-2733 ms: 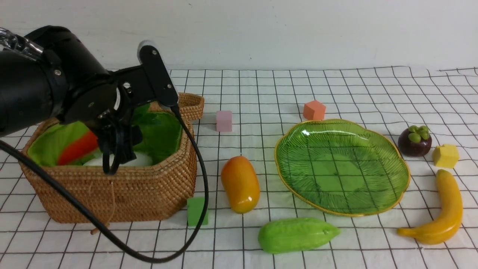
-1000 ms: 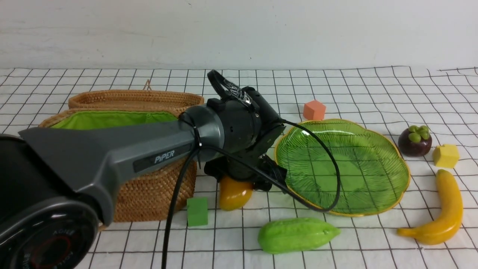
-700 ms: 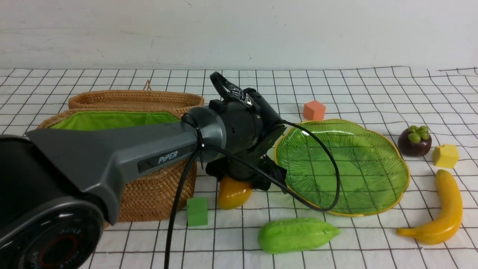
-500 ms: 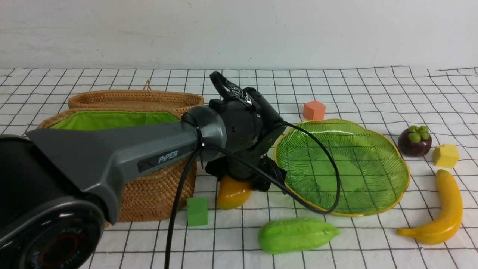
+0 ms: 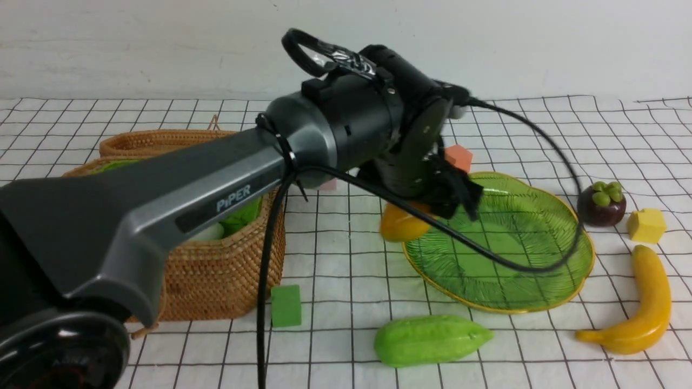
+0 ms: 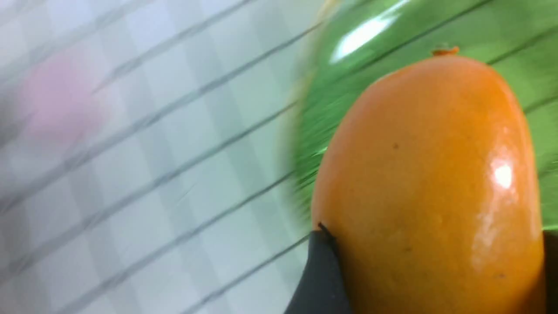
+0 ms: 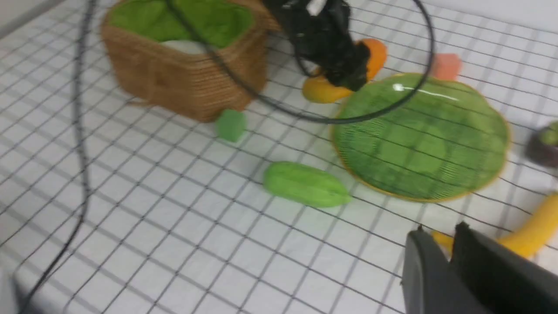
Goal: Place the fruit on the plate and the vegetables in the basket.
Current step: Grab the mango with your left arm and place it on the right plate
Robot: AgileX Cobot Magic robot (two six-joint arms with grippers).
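My left gripper (image 5: pixel 430 204) is shut on the orange-yellow mango (image 5: pixel 401 223) and holds it in the air over the left rim of the green glass plate (image 5: pixel 540 309). In the left wrist view the mango (image 6: pixel 427 174) sits between both black fingers (image 6: pixel 320 274), with the plate (image 6: pixel 392 26) behind it. The green gourd (image 5: pixel 430 339) lies in front of the plate. The banana (image 5: pixel 643 302) and mangosteen (image 5: pixel 600 202) lie to its right. The rattan basket (image 5: pixel 216 270) holds a white vegetable (image 5: pixel 208 232); the carrot is hidden. My right gripper (image 7: pixel 440 231) is partly open, empty, above the cloth near the banana (image 7: pixel 532 231).
A green cube (image 5: pixel 285 305) sits by the basket's front corner. An orange cube (image 5: pixel 458 156) is behind the plate and a yellow cube (image 5: pixel 646 224) is by the mangosteen. My left arm and its cable (image 5: pixel 486 254) hang across the plate.
My left gripper left the basket, closed on the mango lying on the cloth, then lifted it up and to the right, to the plate's left rim.
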